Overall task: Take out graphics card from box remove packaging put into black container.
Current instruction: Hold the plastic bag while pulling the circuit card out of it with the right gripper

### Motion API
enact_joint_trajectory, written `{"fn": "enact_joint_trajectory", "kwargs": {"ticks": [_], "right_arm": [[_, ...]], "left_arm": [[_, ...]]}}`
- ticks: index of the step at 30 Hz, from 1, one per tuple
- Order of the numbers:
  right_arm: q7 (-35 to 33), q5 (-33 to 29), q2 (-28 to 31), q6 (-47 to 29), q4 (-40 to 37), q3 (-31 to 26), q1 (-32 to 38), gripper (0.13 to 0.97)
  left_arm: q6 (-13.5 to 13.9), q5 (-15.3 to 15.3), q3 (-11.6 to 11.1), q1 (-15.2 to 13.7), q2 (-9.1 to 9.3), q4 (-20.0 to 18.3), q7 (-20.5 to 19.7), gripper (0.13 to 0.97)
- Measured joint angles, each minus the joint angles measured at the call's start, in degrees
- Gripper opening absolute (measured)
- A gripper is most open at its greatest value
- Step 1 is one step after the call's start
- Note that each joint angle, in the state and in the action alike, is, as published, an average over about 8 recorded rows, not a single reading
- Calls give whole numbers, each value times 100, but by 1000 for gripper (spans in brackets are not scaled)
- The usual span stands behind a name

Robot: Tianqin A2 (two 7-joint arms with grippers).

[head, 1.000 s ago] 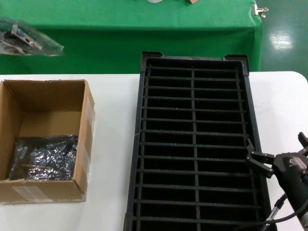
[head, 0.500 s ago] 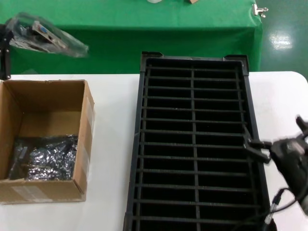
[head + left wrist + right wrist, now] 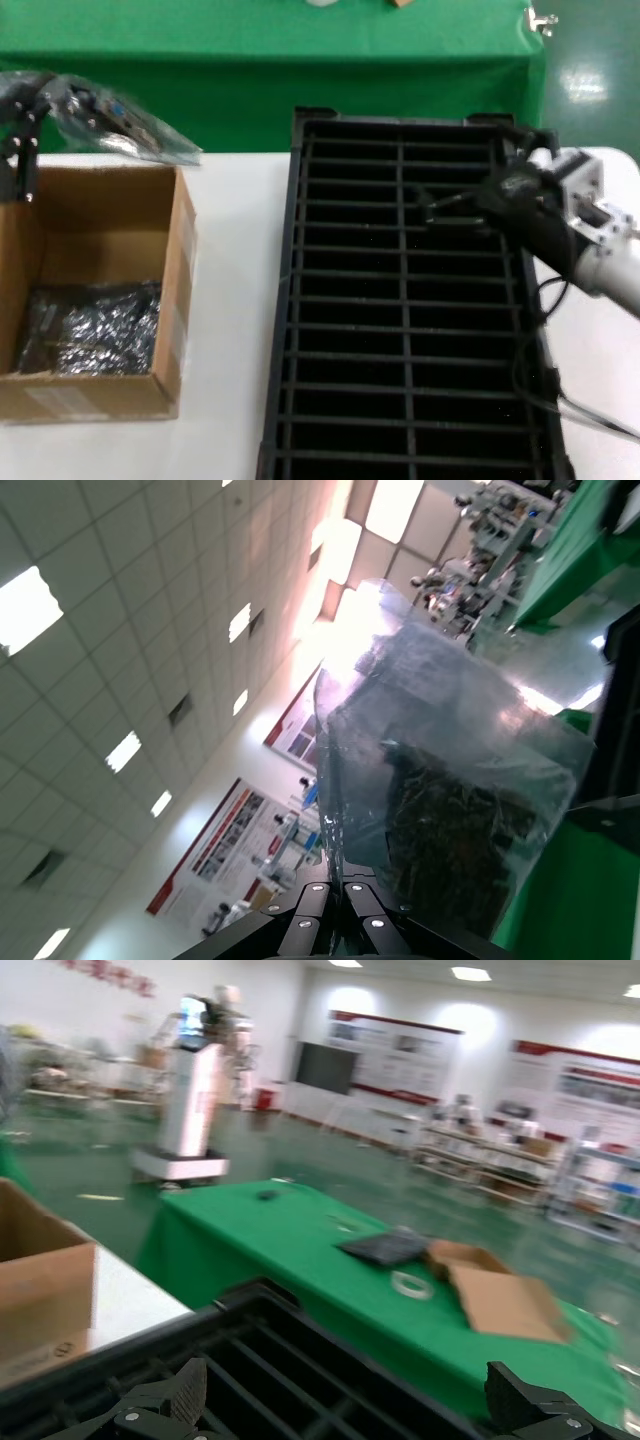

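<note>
The graphics card (image 3: 98,116) hangs inside its crinkly clear packaging (image 3: 150,143), above the far edge of the brown box (image 3: 178,290). My left gripper (image 3: 38,105) is shut on one edge of that bag. In the left wrist view the fingers (image 3: 318,900) pinch the packaging (image 3: 350,780), and the dark card (image 3: 450,820) shows through it. My right gripper (image 3: 468,190) hovers open over the far right part of the black container (image 3: 400,300). Its spread fingers (image 3: 160,1400) stand above the container's slots (image 3: 270,1370) with nothing between them.
Several shiny bagged bundles (image 3: 90,335) lie in the bottom of the box. A green-draped table (image 3: 300,60) stands behind the white table (image 3: 235,300). The right arm's cables (image 3: 590,415) trail over the container's near right edge. The box (image 3: 40,1280) also shows in the right wrist view.
My left gripper has carried the bagged card rightward, over the box's far edge. My right arm has swung from the container's near right side up over its far part.
</note>
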Motion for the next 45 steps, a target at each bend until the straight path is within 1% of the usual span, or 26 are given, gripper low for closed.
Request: {"fn": "enact_joint_trajectory", "kwargs": {"ticks": [3,6,12,16,21,25,29,33,41,42,45], "right_arm": [[-259,7,-330,-722,-736,2,588,966],[-634,54,-726,-1432,-1497,140,1082,959],[-1559,215,-1547,-2744,-3070,589,1900,949],[-2148,281,-2035,-3466,-4144,883,2399,909],[-2881,335,-2533,-4202,-5494,1282,2995,868],[-3381,360,-2813,-4657,-6383,1601,3384,795],[-3652,326,-2974,-4928,-6860,1829,3601,721],[-3755,249,-3056,-5073,-7035,1974,3687,721],[-3798,69,-3151,-5237,-7133,2181,3721,510],[-3799,47,-3161,-5252,-7136,2201,3718,510],[-3804,-13,-3187,-5298,-7142,2262,3700,438]], "left_arm": [[138,-12,10,75,-22,-1,65,139],[234,-18,12,138,-22,1,147,139],[272,-26,-32,169,70,51,405,139],[269,-32,-58,185,167,66,574,139],[255,-17,-35,238,259,31,650,139],[225,15,13,251,320,15,672,139],[191,48,44,179,413,93,832,139],[158,82,52,-7,541,325,1181,139],[77,126,35,-434,793,851,1910,139],[75,124,23,-474,823,903,2008,139],[81,108,-30,-581,916,1055,2333,139]]}}
